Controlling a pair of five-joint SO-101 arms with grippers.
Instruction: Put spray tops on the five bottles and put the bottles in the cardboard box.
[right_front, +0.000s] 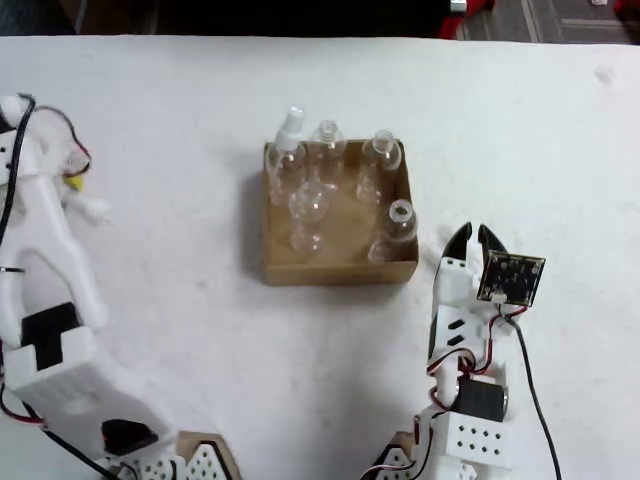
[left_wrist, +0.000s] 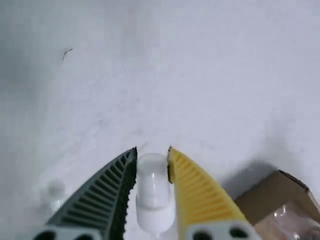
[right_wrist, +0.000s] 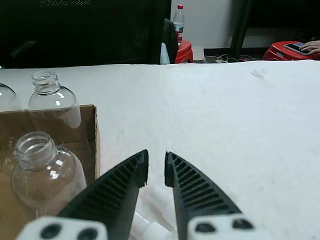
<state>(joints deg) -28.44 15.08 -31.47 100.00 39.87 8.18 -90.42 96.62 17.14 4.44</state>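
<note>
Starting closest in: the left pincer is clamped on a white spray top, one ribbed finger on each side of its body, hanging over bare surface off to the left of the cardboard box. The right pincer sits just past the box's right side. It's only open a crack and holding nothing, with a few loose spray tops lying on the surface under its tips.

All five bottles are already standing in the box. The near two, the front-right bottle and the middle bottle, have bare necks. In the back row only the back-left bottle has its top on.

Handling-wise, I'd guess those tops are light, hard plastic, so a squeeze across the collar like the left one has now should hold fine. The bottles look like thin clear plastic, so they're probably empty, slick and easy to tip. I'd pinch one at the neck or shoulder, not the belly, and steady it while the top goes on.
</note>
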